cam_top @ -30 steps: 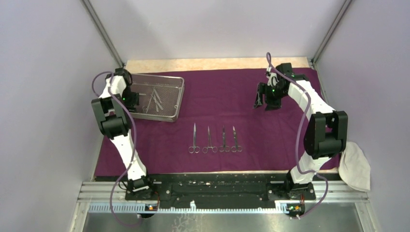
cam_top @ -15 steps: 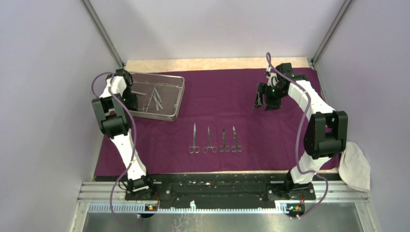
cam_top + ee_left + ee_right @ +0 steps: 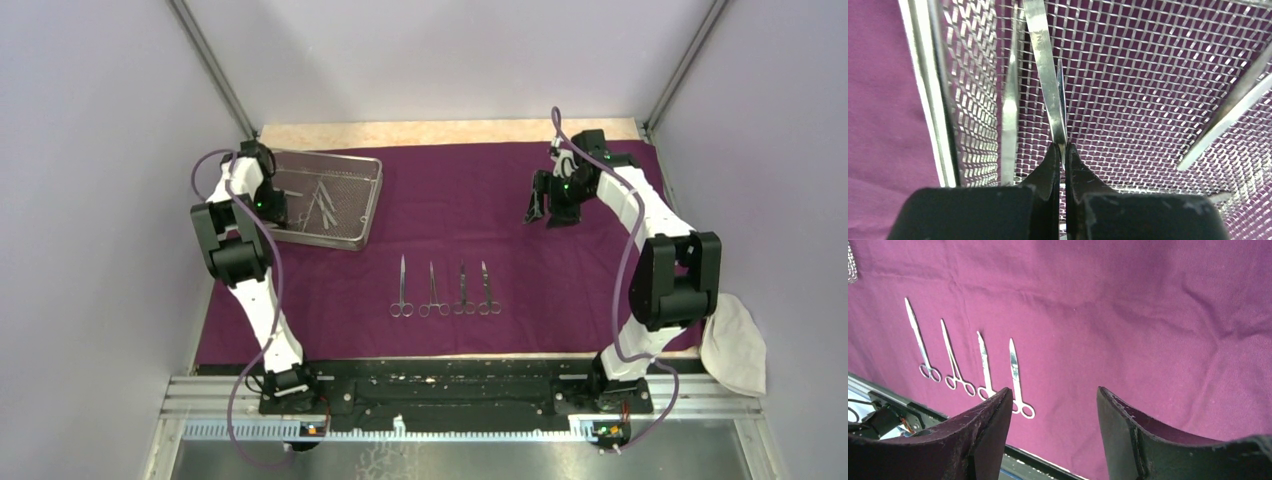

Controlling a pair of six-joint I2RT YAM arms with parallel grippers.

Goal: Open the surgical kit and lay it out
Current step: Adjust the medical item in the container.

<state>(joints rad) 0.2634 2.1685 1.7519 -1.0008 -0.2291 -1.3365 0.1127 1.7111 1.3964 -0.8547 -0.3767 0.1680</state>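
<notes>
The dark purple cloth wrap (image 3: 480, 210) lies spread over the table. At its back left stands the silver wire-mesh tray (image 3: 372, 205), with steel instruments (image 3: 318, 205) lying in it. My left gripper (image 3: 275, 207) reaches down into the tray. In the left wrist view its jaws (image 3: 1063, 146) are shut on the end of a flat steel instrument (image 3: 1044, 75), close to the tray's wall (image 3: 930, 100). Several scissor-like instruments (image 3: 445, 290) lie in a row on the cloth's middle front. My right gripper (image 3: 540, 208) hovers open above the cloth at the back right, holding nothing (image 3: 1053, 392).
A white cloth (image 3: 735, 340) lies crumpled off the wrap's front right corner. More steel instruments (image 3: 1009, 110) (image 3: 1233, 115) rest on the mesh beside the gripped one. The black rail (image 3: 440, 385) with the arm bases runs along the near edge.
My left gripper's jaws have closed on the flat steel instrument in the tray. The right arm has barely moved.
</notes>
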